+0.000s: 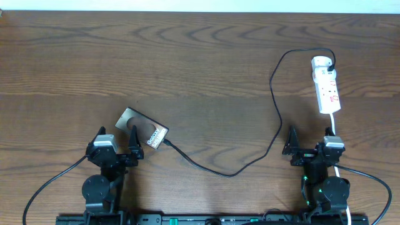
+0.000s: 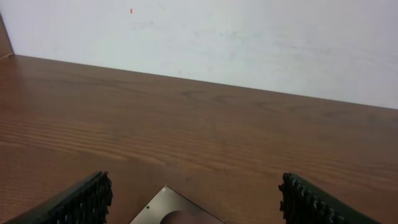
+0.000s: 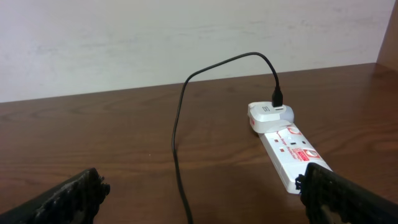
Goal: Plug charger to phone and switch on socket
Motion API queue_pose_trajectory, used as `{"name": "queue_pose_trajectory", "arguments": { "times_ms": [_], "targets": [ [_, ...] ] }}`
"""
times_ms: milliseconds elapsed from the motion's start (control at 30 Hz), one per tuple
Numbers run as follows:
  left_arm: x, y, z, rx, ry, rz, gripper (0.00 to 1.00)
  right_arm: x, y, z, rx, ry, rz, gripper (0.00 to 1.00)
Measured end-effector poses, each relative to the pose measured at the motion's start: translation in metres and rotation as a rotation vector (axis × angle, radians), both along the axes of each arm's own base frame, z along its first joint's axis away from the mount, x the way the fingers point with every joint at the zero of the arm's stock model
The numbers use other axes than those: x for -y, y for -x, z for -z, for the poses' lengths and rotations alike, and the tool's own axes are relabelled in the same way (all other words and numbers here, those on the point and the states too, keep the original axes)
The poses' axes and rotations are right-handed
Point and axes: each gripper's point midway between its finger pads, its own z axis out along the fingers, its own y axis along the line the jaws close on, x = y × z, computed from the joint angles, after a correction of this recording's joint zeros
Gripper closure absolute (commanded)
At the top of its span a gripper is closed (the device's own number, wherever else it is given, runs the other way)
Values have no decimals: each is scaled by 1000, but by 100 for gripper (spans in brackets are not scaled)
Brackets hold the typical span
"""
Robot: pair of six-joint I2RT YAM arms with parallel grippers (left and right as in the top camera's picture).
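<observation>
Left gripper wide open, holding nothing, phone partly between its fingers, charger tip at the phone's edge; right gripper wide open, empty, socket ahead.

Dark wood-grain table, plain white wall behind its far edge, tiny red speck on the wall

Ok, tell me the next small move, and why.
Probably move the open right gripper forward toward the socket to reach its red switches: the charger already stands plugged into the strip's far end and its tip meets the phone, though whether it is seated cannot be told.
</observation>
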Motion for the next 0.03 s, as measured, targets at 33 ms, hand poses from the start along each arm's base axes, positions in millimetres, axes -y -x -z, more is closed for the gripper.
{"name": "queue_pose_trajectory", "arguments": {
  "times_ms": [33],
  "targets": [
    [0, 0, 0, 0, 0, 0, 14, 0, 0, 0, 0, 0, 0, 1]
  ]
}}
